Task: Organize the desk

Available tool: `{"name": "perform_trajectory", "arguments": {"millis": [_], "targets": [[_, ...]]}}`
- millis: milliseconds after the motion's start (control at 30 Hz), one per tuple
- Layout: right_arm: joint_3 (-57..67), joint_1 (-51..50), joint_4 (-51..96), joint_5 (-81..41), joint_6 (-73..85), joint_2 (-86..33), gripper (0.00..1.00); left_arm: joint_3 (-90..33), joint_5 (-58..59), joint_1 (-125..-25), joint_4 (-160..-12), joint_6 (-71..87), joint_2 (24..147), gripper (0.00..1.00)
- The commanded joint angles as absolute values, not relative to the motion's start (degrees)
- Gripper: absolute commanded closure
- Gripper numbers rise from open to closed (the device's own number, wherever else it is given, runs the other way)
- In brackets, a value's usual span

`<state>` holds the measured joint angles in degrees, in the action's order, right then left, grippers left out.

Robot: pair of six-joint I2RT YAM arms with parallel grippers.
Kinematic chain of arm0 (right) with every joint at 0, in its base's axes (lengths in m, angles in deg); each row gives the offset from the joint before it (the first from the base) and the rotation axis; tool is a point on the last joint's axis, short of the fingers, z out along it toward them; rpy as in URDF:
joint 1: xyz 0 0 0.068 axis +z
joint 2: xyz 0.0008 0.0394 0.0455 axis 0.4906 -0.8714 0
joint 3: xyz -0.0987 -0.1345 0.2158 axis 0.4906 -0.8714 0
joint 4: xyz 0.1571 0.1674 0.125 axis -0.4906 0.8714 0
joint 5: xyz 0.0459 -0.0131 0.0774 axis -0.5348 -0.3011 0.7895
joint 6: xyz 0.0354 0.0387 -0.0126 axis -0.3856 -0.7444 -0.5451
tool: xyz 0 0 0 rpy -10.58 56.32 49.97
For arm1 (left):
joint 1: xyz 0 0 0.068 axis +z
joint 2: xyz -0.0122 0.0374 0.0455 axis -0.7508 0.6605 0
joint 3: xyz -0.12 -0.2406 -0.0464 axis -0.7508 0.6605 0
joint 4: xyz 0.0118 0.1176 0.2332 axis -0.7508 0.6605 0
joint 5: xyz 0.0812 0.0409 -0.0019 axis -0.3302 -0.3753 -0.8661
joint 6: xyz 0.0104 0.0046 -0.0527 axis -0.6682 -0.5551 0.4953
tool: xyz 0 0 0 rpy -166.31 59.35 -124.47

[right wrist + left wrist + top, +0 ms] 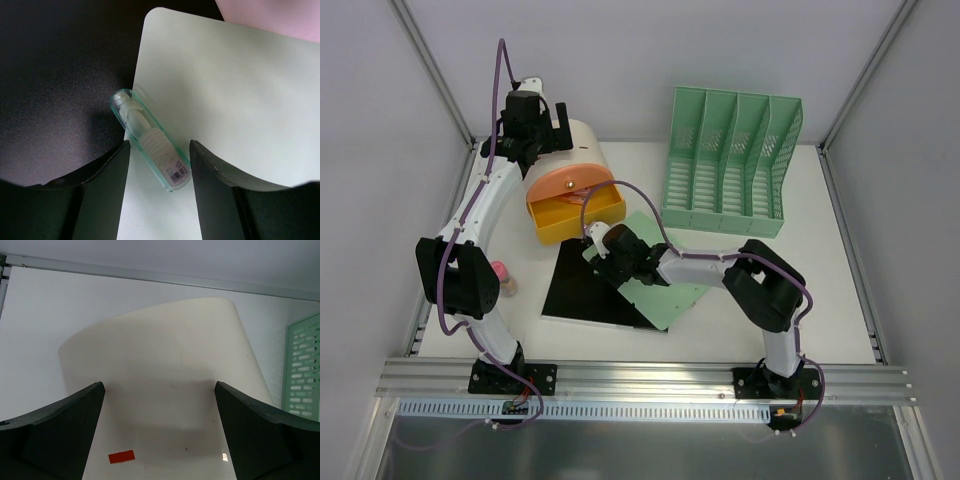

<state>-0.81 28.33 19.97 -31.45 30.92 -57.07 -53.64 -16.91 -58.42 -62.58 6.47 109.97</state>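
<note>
On the white desk (820,290) a pale green sheet (665,285) partly overlaps a black sheet (590,290). A small clear tube (149,139) with a white inside and a barcode lies slanted on the pale green sheet (225,90), at its edge by the black sheet (55,75). My right gripper (595,238) hovers over it. In the right wrist view the right gripper (160,146) stands open, with the tube's lower end between the fingers and a gap on both sides. My left gripper (548,125) is wide open over a cream rounded container (165,365).
A mint green file rack (735,165) stands at the back right. An orange-yellow tray with a round orange lid (572,203) sits in front of the cream container (585,140). A small pink object (501,273) lies by the left arm. A red label (121,456) marks the container.
</note>
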Motion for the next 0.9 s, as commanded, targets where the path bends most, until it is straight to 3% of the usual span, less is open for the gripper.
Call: {"name": "perform_trajectory", "arguments": {"millis": [0, 233, 467, 867], "targets": [[-1.72, 28.19, 17.77, -32.19, 30.43, -56.34, 0.45, -52.87, -17.69, -58.33, -57.56, 5.09, 110.84, 0.05], [-3.65, 28.63, 18.47, -32.89, 30.35, -54.05, 0.55, -52.95, -17.69, -58.33, -57.56, 5.09, 110.84, 0.05], [-4.62, 29.94, 21.55, -34.03, 30.61, -49.14, 0.74, -52.95, -17.78, -58.33, -57.47, 5.26, 110.84, 0.05], [0.29, 32.23, 36.66, -32.98, 34.65, -31.38, 0.73, -52.51, -17.87, -58.24, -57.56, 5.44, 110.58, 0.05]]}}
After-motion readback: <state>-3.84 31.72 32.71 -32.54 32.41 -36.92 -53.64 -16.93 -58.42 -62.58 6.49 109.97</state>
